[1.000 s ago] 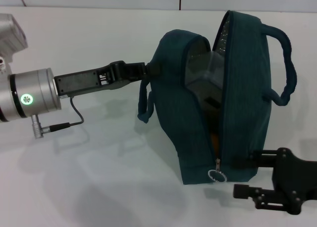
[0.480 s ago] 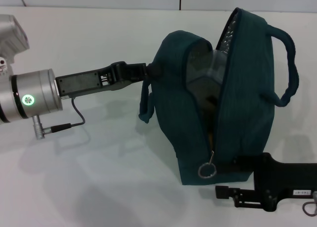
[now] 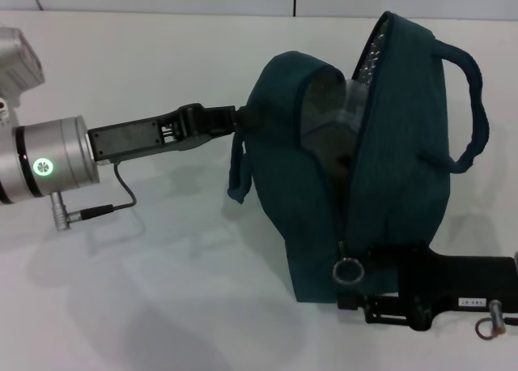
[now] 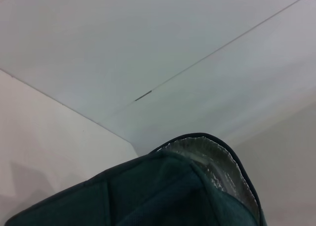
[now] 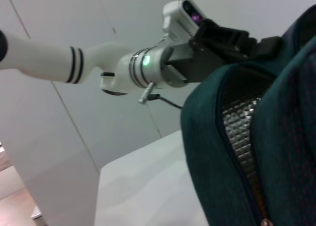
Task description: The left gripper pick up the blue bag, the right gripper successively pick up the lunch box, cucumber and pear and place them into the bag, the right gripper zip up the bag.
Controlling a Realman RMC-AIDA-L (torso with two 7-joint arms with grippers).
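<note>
The blue bag stands upright on the white table with its top gaping open and its silver lining showing. My left gripper is shut on the bag's left wall by the handle loop, and it also shows in the right wrist view. The lunch box shows as a clear container inside the opening. The zipper's metal ring pull hangs low on the front seam. My right gripper is held a little above the table right under that ring, against the bag's lower corner. The cucumber and pear are hidden.
The white table spreads wide to the left and front of the bag. A grey cable loops below the left wrist. The bag's right handle sticks out toward the right edge. A pale wall rises behind.
My right gripper has moved left and down above the table to the bag's lower front corner. The ring pull swung and sits slightly higher. The left gripper has kept its hold.
</note>
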